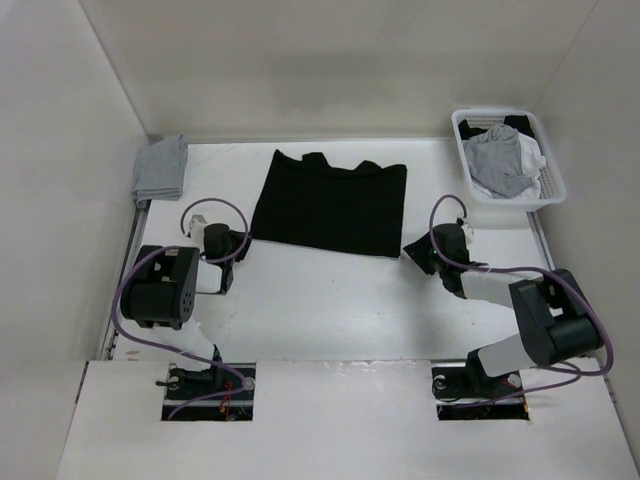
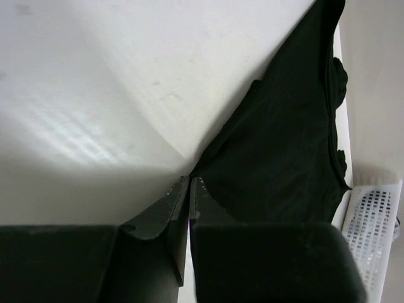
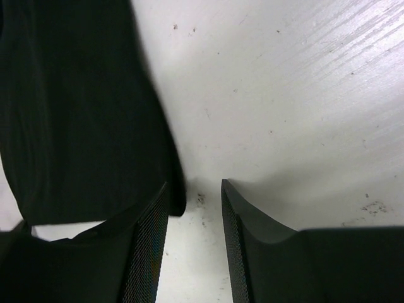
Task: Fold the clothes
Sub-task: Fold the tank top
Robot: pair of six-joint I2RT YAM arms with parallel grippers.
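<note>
White table [image 1: 330, 300]: black T-shirt [image 1: 330, 205], grey cloth [image 1: 160, 168], basket [image 1: 490, 113] w/ prob. laundry

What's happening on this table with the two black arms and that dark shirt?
A robot is folding a plain black short-sleeved T-shirt, lying partly folded mid-table. The left gripper is shut at its near left corner, pinching the fabric. The right gripper stands open by the near right corner, holding nothing. A small grey folded cloth and a white plastic laundry basket sit at the far corners.
</note>
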